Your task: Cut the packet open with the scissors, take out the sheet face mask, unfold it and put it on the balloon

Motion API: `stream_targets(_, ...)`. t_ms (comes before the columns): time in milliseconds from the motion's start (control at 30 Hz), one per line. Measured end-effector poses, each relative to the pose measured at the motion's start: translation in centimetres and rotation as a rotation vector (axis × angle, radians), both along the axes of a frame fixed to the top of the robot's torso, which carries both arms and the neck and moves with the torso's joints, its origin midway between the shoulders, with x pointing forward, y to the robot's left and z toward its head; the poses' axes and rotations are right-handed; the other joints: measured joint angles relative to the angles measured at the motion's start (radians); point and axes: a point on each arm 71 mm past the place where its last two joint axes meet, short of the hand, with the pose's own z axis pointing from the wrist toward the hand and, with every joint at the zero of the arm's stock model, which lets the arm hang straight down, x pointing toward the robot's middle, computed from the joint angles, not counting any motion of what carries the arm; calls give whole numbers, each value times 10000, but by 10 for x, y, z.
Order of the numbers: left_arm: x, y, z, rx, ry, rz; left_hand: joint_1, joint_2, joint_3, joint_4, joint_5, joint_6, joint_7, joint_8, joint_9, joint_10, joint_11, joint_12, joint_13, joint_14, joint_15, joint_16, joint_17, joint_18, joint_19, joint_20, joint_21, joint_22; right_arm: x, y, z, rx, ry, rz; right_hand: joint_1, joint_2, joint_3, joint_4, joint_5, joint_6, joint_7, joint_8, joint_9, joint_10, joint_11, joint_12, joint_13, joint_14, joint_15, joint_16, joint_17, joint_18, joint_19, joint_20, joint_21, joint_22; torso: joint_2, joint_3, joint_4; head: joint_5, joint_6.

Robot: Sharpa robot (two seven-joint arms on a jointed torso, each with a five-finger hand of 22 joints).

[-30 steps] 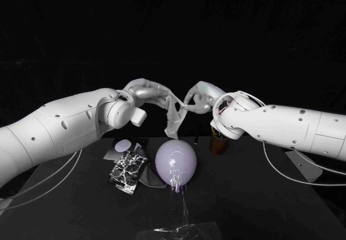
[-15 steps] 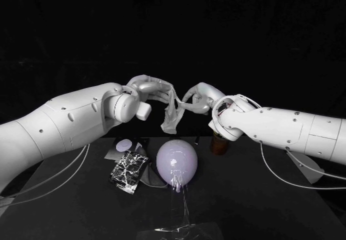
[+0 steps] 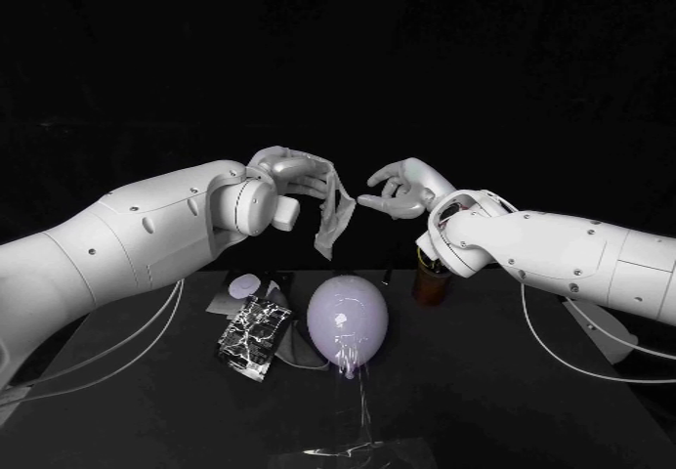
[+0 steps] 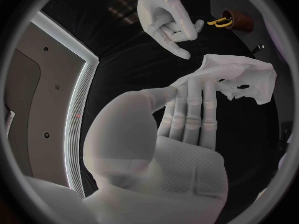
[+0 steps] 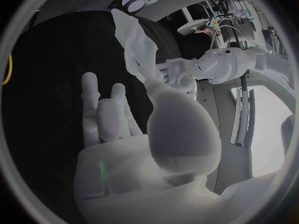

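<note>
The white sheet mask (image 3: 334, 211) hangs, still partly folded, from my left hand (image 3: 290, 172), which pinches its top edge high above the table's back. In the left wrist view the mask (image 4: 241, 79) drapes over that hand's fingertips (image 4: 194, 87). My right hand (image 3: 403, 189) is a short way to the right of the mask, fingers apart and holding nothing; it appears too in the left wrist view (image 4: 164, 14). The lilac balloon (image 3: 347, 315) lies on the table below the mask. The cut black-and-silver packet (image 3: 251, 333) lies left of the balloon. Yellow-handled scissors (image 4: 219, 21) stand in a brown cup (image 3: 430, 279).
A clear plastic film (image 3: 356, 450) lies near the table's front edge. A small lilac round piece (image 3: 244, 285) sits behind the packet. White cables hang beneath both arms.
My right hand has let go of the mask and drawn back to the right. The mask now hangs from my left hand alone, narrower and straighter.
</note>
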Motion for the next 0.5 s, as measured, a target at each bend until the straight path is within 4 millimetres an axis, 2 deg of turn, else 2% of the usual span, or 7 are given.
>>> stream_targets(133, 1, 1, 0, 8, 31, 381, -46, -46, 29, -29, -1, -1, -2, 0, 1, 20, -20, 0, -1, 1, 1, 0, -14, -2, 0, 0, 3, 5, -4, -10, -4, 165, -201, -138, 298, 129, -170, 84, 0, 97, 5, 9, 2, 0, 0, 156, -111, 58, -58, 135, 127, 149, 100, 93, 0, -74, 0, -1, 0, 46, 33)
stream_targets(200, 2, 1, 0, 13, 47, 583, -53, -53, 30, -29, -1, -2, -2, -1, 1, 37, -37, 0, -8, 4, -2, 0, -25, -3, 0, 0, 4, 14, -9, -14, -6, 263, -361, -178, 572, 222, -315, 102, 80, 424, -56, 179, 46, 113, -112, 365, -174, 438, -153, 548, 493, 153, 400, 57, 202, -41, 0, -2, 0, 64, 46)
stream_targets(300, 3, 2, 0, 20, 68, 849, -53, -53, 78, -13, -1, -18, -18, -3, 145, 37, -37, 0, -11, 69, -38, -1, -42, -4, 0, 0, 42, 15, -19, -16, -10, 358, -646, -152, 961, 317, -484, 95, 304, 888, -197, 445, 123, 632, -300, 1050, 11, 989, -286, 1311, 826, 142, 1211, -90, 1866, 505, 5, -2, 0, 90, 70)
stream_targets(400, 4, 2, 0, 30, 92, 1058, -66, -66, 99, -16, -2, -20, -20, -3, 146, 37, -37, 0, -11, 71, -40, -1, -44, -5, 25, -24, 43, 17, -30, -12, -14, 351, -945, 8, 1136, 421, -670, 130, 353, 1385, -376, 727, 186, 1599, -471, 2320, 852, 1141, -410, 1893, 844, -152, 1923, -238, 3535, 972, 8, -1, -6, 117, 89)
stream_targets(500, 4, 3, -1, 43, 126, 1245, -66, -67, 99, -15, -2, -21, -21, -4, 146, 72, -71, 0, -21, 73, -40, -1, -57, -6, 36, -35, 43, 27, -41, -1, -18, 194, -1273, 325, 1173, 376, -826, 196, 353, 1505, -494, 824, 190, 2136, -553, 3068, 1409, 1133, -448, 2168, 847, -177, 2217, -327, 4286, 1068, 8, -1, -5, 142, 113)
